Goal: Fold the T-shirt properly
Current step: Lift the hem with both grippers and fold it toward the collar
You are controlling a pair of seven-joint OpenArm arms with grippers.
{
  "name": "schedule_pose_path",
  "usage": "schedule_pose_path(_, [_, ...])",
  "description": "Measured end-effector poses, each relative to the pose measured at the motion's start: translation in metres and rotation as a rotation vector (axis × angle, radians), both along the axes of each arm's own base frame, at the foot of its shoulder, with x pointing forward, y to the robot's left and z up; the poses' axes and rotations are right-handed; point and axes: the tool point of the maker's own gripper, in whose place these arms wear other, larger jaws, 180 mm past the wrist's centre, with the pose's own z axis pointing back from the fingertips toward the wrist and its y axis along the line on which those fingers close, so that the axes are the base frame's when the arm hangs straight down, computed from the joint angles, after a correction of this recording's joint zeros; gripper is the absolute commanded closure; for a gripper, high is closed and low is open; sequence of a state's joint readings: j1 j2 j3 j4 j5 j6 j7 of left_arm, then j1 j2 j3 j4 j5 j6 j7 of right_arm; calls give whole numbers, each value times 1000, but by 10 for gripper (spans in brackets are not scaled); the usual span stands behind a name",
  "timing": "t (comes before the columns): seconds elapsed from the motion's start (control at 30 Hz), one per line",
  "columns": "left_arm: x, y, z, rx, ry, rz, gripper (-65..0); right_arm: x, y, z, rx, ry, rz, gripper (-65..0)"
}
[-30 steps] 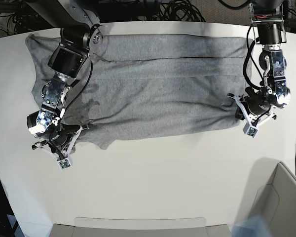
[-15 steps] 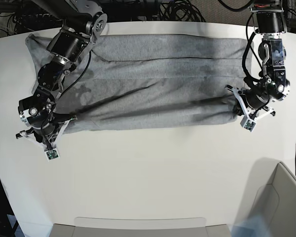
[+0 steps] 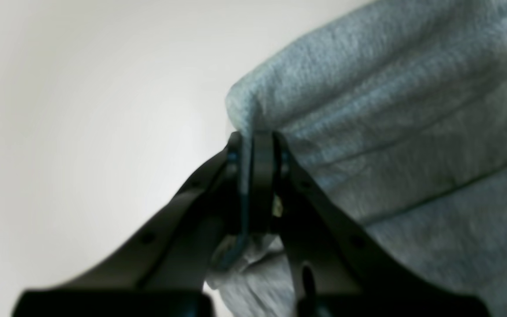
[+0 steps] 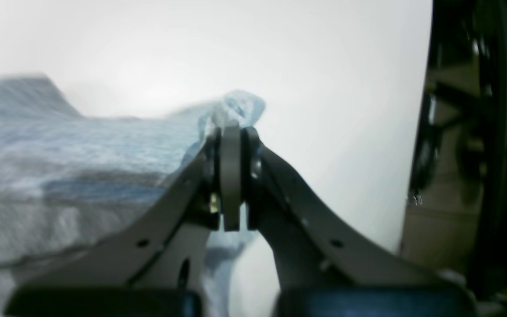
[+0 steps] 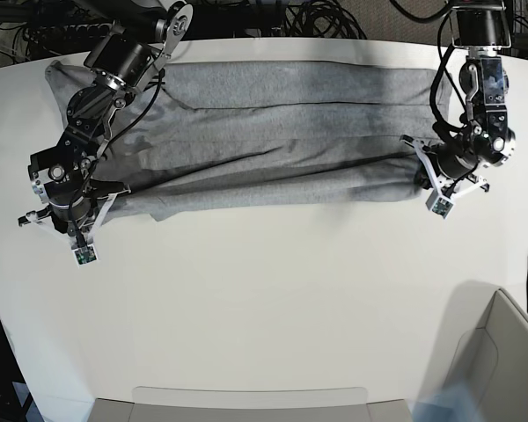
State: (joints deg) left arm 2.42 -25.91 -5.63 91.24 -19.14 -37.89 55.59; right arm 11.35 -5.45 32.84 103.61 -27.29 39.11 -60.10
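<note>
The heather-grey T-shirt (image 5: pixel 282 132) lies stretched in a long band across the far half of the white table (image 5: pixel 273 290), plain side up. My right gripper (image 5: pixel 97 198), on the base view's left, is shut on the shirt's near left corner. In the right wrist view, a tuft of cloth (image 4: pixel 236 108) sticks out past the gripper (image 4: pixel 231 136). My left gripper (image 5: pixel 427 176), on the base view's right, is shut on the near right corner. The left wrist view shows a fold of grey fabric (image 3: pixel 390 132) pinched in the gripper (image 3: pixel 255 145).
A grey bin (image 5: pixel 502 352) stands at the near right corner. A flat grey tray (image 5: pixel 246 404) lies along the near edge. Black cables (image 5: pixel 326 18) hang behind the far edge. The table's left edge runs close beside my right gripper.
Both grippers have carried the shirt's near edge toward the far side, and the right one has also moved outward to the left. The cloth between them has pulled straighter and narrower.
</note>
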Motion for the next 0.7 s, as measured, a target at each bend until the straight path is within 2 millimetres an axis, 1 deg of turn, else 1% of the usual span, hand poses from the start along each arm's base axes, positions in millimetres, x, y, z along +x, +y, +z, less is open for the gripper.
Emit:
schedule_pose_path(0.07, [-5,1,1,3,-1,5,0,-5,-6,10,-10,-24,-26,0])
schedule_pose_path(0.17, [-6,11,26,23,-59,29,0,-7,-11,22,-26,-56,-44,0])
schedule_pose_path(0.23, [-8,16,36,58,-60,32,0,-7,-11,22,-25,-56,-44,0])
schedule_pose_path(0.3, [-8,16,40,71,-61,27,0,-12,-11,19,-27,-48,-45,0])
schedule_pose_path(0.4, [-10,15,39,71,-54,26,0,-24,-12,15,-42,-32,-48,0])
schedule_pose_path(0.5, [-13,16,37,76,-41,25,0,-35,-7,9,-35,-15,-55,0])
schedule_pose_path(0.63, [-30,16,24,78,9,26,0,-50,-7,3,-46,5,-54,0])
schedule_pose_path(0.7, [-35,16,20,78,23,25,0,-57,-8,1,-54,15,-55,0])
